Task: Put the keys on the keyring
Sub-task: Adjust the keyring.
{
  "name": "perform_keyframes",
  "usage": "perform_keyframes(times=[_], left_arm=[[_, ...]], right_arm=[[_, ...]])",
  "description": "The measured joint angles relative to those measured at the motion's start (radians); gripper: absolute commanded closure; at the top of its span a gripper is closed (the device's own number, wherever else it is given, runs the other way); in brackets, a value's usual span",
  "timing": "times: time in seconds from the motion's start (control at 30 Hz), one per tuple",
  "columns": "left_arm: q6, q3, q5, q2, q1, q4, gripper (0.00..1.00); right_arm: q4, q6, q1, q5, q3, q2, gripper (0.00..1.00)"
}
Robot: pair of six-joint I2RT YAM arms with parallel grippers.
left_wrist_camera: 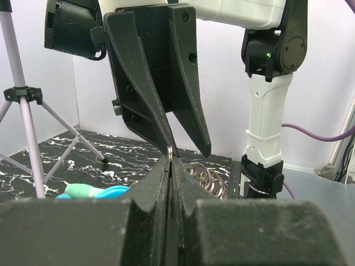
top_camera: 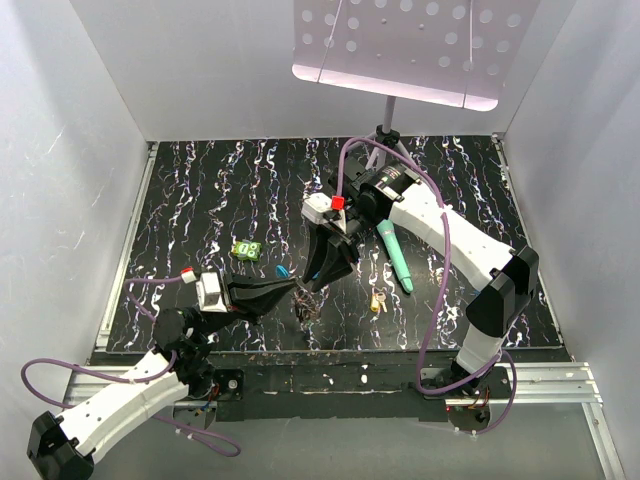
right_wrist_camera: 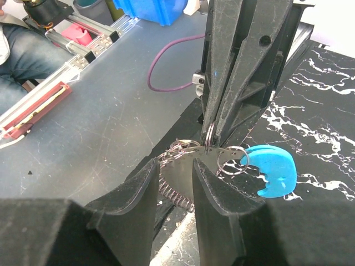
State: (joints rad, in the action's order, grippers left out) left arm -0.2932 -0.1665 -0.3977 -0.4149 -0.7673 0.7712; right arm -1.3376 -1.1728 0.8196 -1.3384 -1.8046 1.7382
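Observation:
The keyring [top_camera: 308,306] is a bunch of metal rings on a flat holed plate [right_wrist_camera: 191,166] with a coil spring, held up near the table's front edge. My left gripper [top_camera: 299,290] is shut on one ring [left_wrist_camera: 170,149]; more rings [left_wrist_camera: 209,180] hang behind it. My right gripper [right_wrist_camera: 176,166] stands part open at the plate's edge, its fingers [left_wrist_camera: 188,111] just beyond the left tips. A blue object lies on the table behind the keyring. A green block [top_camera: 246,250] and a yellow key [top_camera: 377,300] lie on the table.
A teal stick [top_camera: 395,255] lies right of the grippers on the black marbled table [top_camera: 200,200]. A tripod [top_camera: 385,135] with a perforated white plate stands at the back. White walls close in the left, right and back sides.

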Motion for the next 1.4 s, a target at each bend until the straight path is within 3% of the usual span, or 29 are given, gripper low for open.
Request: perform_keyframes(times=[0.93,1.23,1.4], left_arm=[[-0.016,0.009,0.019,0.014,0.000,-0.007,1.00],[0.008,-0.099,0.023,0.114,0.000,-0.338,1.00],[0.008,-0.256,0.043,0.117,0.000,-0.615,1.00]], right_arm=[[0.145,0.288,0.024,0.073,-0.030,0.000,0.61],[0.164,0.311,0.026,0.134,-0.030,0.000,0.58],[0.165,0.310,0.026,0.154,-0.032,0.000,0.57]])
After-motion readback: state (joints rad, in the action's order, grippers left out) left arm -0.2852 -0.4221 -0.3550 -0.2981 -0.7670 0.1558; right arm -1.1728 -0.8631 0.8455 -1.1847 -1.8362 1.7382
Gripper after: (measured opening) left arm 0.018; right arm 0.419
